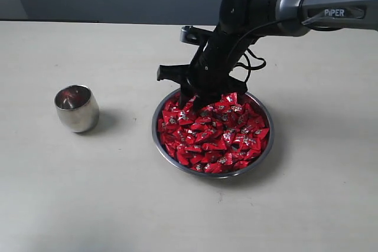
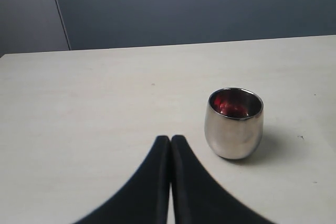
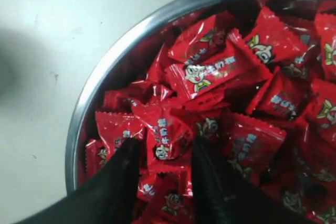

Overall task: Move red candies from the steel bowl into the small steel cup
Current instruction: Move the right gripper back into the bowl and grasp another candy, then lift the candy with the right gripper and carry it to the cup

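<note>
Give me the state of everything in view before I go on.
Candies: heaped in the bowl, filling it.
Bowl: upright, full, right gripper inside it.
Cup: upright, apart from the bowl; red shows inside, candy or reflection, cannot tell.
Left gripper: shut, empty, near the cup but not touching it.
Right gripper: open, fingertips down in the heap with a candy between them.

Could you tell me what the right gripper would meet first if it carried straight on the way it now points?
The right gripper would most likely meet the red candies heaped in the steel bowl first; one sits between its open fingers.
</note>
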Controlling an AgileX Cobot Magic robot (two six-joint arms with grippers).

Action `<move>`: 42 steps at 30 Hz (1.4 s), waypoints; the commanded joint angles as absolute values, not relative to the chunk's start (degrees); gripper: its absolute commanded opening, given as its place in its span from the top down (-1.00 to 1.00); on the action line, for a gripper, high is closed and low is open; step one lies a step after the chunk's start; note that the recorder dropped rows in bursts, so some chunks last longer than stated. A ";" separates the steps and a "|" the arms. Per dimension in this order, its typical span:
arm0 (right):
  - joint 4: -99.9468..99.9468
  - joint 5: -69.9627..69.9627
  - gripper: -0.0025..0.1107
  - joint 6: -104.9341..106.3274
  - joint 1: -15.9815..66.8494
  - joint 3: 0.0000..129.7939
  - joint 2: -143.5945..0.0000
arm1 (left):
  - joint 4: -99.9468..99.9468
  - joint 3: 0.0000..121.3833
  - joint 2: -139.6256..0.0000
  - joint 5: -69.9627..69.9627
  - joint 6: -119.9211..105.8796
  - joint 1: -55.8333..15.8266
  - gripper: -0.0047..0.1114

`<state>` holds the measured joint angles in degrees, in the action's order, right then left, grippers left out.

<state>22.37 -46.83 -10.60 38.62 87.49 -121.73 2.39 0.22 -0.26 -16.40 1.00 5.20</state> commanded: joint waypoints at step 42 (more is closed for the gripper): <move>17.09 -55.07 0.37 -15.08 39.43 95.17 -128.57 | 2.43 0.00 0.00 -16.30 1.15 4.76 0.91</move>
